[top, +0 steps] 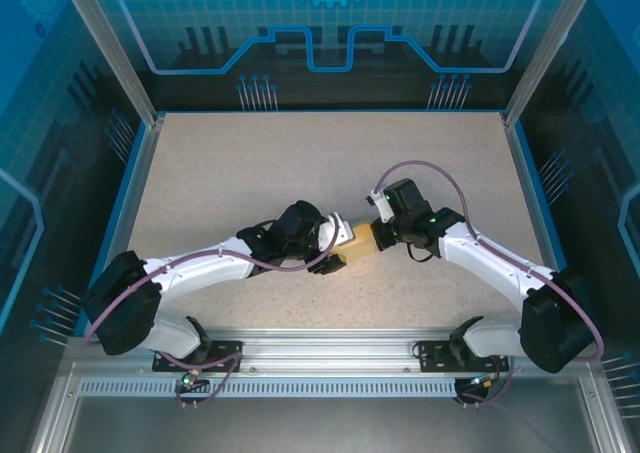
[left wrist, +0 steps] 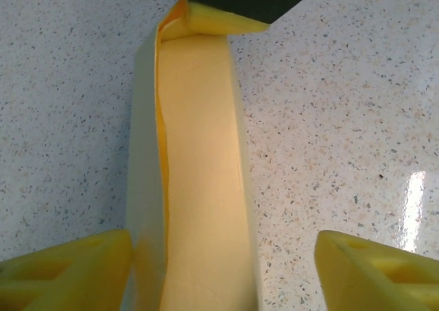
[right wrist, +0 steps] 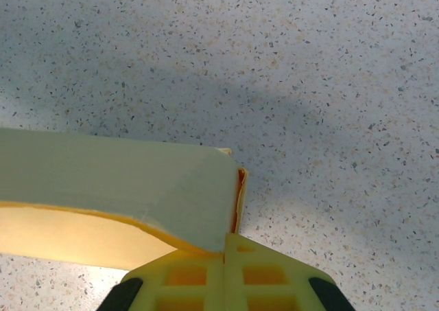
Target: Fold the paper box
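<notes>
The right gripper (right wrist: 225, 252) is pressed together on one end of the paper box (right wrist: 116, 180). The left gripper (left wrist: 223, 256) is held apart around the other end, card against its 7 o'clock finger. The box is seen near the table (top: 250, 163) centre, slightly toward 6 o'clock.

My paper box (top: 357, 243) is pale yellow thin card, folded into a long narrow sleeve rather than a proper box, held up roughly over the middle of the table (top: 250, 173). One long seam gapes a bit, deeper yellow inside. One end's pinched in my right gripper (right wrist: 224, 246). The other end sits between the spread fingers of my left gripper (left wrist: 223, 256), against one of them.
</notes>
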Controlling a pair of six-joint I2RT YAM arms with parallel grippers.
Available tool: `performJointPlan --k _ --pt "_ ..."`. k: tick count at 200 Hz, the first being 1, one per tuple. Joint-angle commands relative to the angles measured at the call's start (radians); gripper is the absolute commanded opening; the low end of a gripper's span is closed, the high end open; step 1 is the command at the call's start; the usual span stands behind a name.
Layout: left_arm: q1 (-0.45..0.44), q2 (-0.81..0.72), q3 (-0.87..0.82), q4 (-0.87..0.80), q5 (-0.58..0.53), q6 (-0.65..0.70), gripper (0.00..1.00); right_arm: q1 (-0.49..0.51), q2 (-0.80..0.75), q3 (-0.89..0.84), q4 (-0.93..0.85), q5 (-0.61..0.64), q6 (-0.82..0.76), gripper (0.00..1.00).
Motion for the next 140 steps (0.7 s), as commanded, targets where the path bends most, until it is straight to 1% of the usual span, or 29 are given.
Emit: performJointPlan --k 1,34,78,93,121,140 --pt "-0.016 0.011 -0.008 0.022 -0.033 0.053 0.66 0.011 -0.001 -0.022 -0.054 -0.034 0.01 0.01" --pt "-0.023 0.007 -0.033 0.032 -0.082 0.073 0.57 0.009 -0.009 -0.017 -0.057 -0.037 0.01 0.01" --pt "-0.032 0.001 -0.062 0.034 -0.123 0.108 0.55 -0.001 -0.014 -0.014 -0.057 -0.049 0.01 0.03" --pt "-0.036 0.011 -0.06 0.023 -0.142 0.12 0.52 -0.002 -0.015 -0.01 -0.057 -0.054 0.01 0.04" --pt "-0.042 0.032 -0.053 0.005 -0.18 0.14 0.45 -0.003 -0.026 -0.003 -0.062 -0.058 0.007 0.09" --pt "-0.046 0.041 -0.046 -0.002 -0.192 0.147 0.41 -0.009 -0.041 0.003 -0.068 -0.059 0.003 0.15"
